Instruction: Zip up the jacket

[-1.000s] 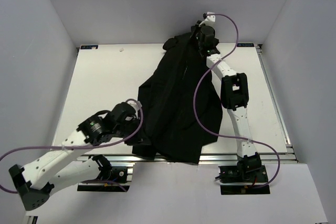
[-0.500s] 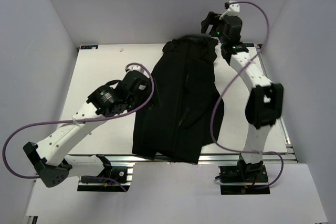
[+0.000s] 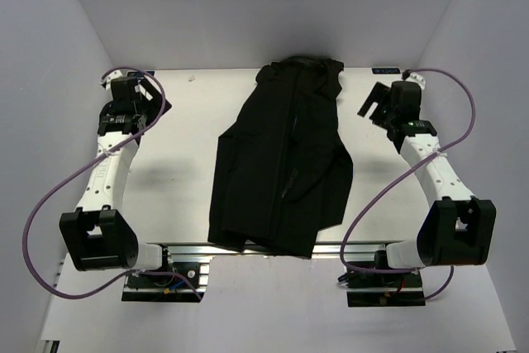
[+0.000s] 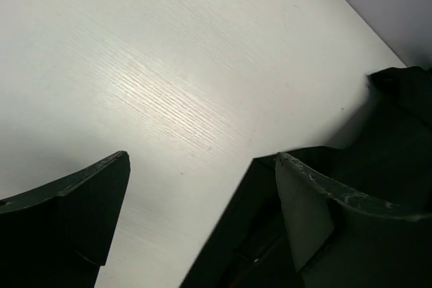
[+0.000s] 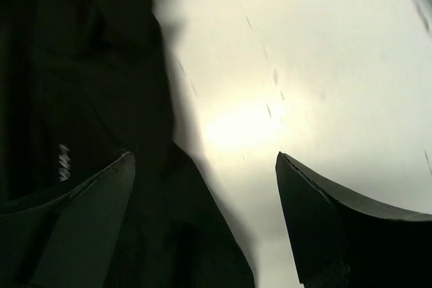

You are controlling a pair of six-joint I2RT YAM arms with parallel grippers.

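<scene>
white table [image 3: 173,171] in a booth, pale walls [image 3: 66,39] close on left, right and back. jacket [image 3: 281,163] lies flat down the middle of the table, collar end at the far edge, hem at the near edge and hanging a bit over the rail [image 3: 190,247]. black, slightly shiny, fabric bulging out on the right arm's side. a line runs down the front; can't tell from above how far it's zipped.

left gripper [image 3: 157,108] sits over the far left corner, jaws wide apart, holding nothing, well apart from the jacket. its wrist view: bare table between the fingers, jacket edge filling the lower right behind one finger [image 4: 324,214]. tiny white speck [image 3: 192,78] on the table by the far edge, between that gripper and the collar.

right gripper [image 3: 374,103] is at the far right, near the collar end but not touching, jaws also wide apart, empty. its wrist view is blurred: jacket dark on the left half, small light mark [image 5: 63,160] on the fabric, bare table on the right.

purple cables [image 3: 50,196]: left one loops out past the table's left edge. right one sweeps from the wrist down the table's right side and passes close to the jacket's near right hem; can't tell if it touches.
</scene>
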